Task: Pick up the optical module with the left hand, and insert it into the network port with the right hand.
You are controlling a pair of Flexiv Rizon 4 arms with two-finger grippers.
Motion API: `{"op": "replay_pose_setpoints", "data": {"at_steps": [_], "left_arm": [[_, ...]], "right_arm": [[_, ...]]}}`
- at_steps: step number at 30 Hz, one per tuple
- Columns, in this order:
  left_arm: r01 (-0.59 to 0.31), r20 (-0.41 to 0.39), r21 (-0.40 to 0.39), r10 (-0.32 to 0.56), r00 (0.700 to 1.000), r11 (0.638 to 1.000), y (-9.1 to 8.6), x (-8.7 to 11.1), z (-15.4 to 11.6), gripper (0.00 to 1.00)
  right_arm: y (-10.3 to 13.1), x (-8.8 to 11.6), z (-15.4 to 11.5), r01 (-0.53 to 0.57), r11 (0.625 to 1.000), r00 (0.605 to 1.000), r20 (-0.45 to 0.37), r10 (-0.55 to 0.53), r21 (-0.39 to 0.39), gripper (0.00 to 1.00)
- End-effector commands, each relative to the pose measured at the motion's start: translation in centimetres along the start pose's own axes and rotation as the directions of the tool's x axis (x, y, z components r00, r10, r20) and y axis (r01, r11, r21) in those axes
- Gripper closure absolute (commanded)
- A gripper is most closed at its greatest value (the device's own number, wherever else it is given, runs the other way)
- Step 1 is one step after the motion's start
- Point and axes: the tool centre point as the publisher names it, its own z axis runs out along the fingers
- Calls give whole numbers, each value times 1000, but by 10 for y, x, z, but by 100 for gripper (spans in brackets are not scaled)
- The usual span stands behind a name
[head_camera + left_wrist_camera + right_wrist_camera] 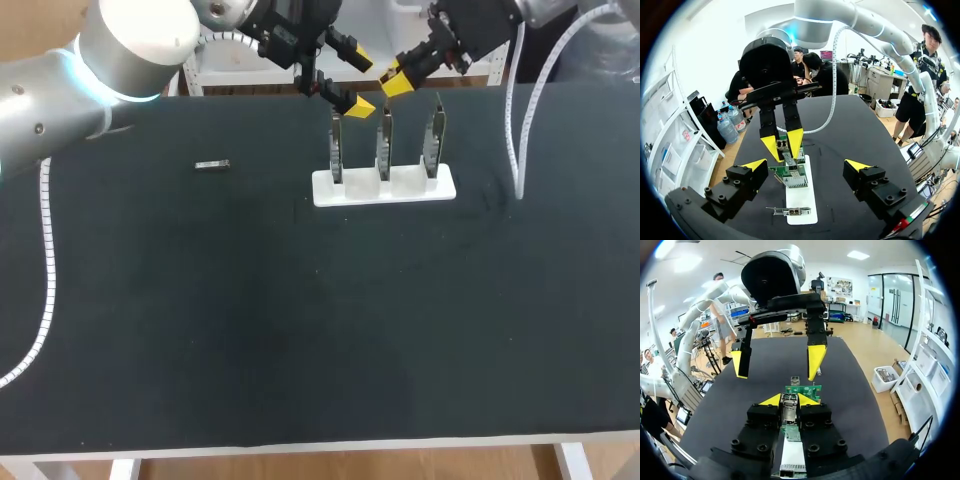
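My right gripper [393, 80] is shut on a small silver optical module [788, 407]. It hovers just above and behind the middle of three upright circuit boards [384, 150], which stand on a white base [345, 190]. In the right wrist view a green board [803, 390] lies directly ahead of the held module. My left gripper [360, 80] hangs open and empty right beside the right one, over the left board. In the left wrist view my left gripper [806, 165] faces the right gripper [783, 145] across the boards [795, 177].
A second small silver module [211, 165] lies flat on the black table [300, 330], well left of the base. A white cable [518, 130] hangs from the right arm down to the table, to the right of the base.
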Motion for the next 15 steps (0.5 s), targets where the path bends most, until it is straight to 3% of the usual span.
{"op": "replay_pose_setpoints", "data": {"at_steps": [1, 15], "left_arm": [[1, -4, -1, -1, 1000, 1000, 0, -1, 0, 0], [1, -4, -1, -1, 1000, 1000, 0, -1, 0, 0]], "right_arm": [[-7, -1, -1, 0, 998, 1000, 0, 0, -69, 100], [-4, -3, -1, 12, 997, 1000, -21, -14, -78, 100]]}}
